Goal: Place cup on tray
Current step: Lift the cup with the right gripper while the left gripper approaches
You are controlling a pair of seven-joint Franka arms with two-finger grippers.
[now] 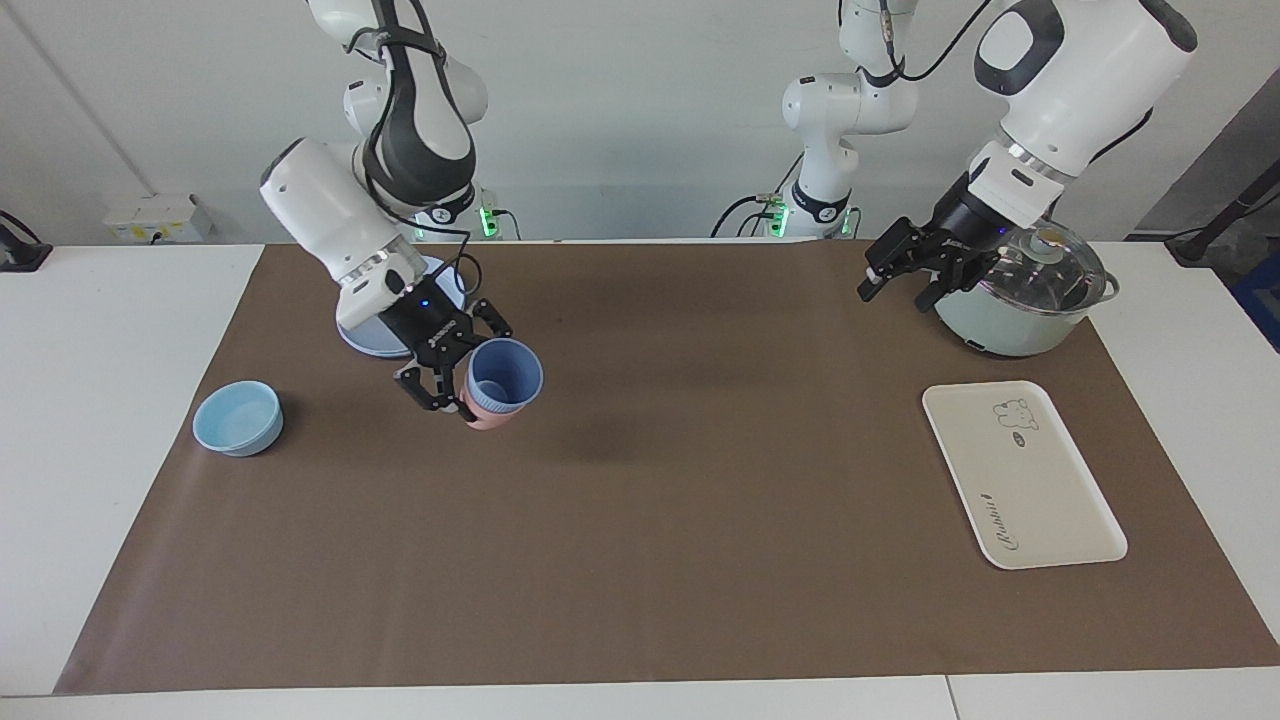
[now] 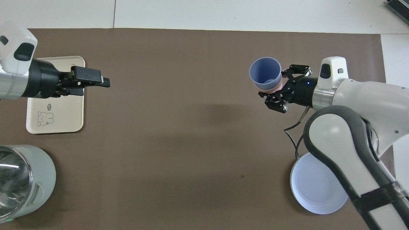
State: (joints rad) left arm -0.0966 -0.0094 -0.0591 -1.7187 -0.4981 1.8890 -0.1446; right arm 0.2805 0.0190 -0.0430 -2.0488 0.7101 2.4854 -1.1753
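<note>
Above the brown mat, well apart from the tray, the periwinkle cup is held in the air, nested in a pink cup. Both are clamped by the right gripper, its fingers closed on the stacked pair. Toward the left arm's end of the table, the tray lies flat on the mat, just beside the pot. Over the mat near the tray, the left gripper is seen with fingers spread, nothing held.
</note>
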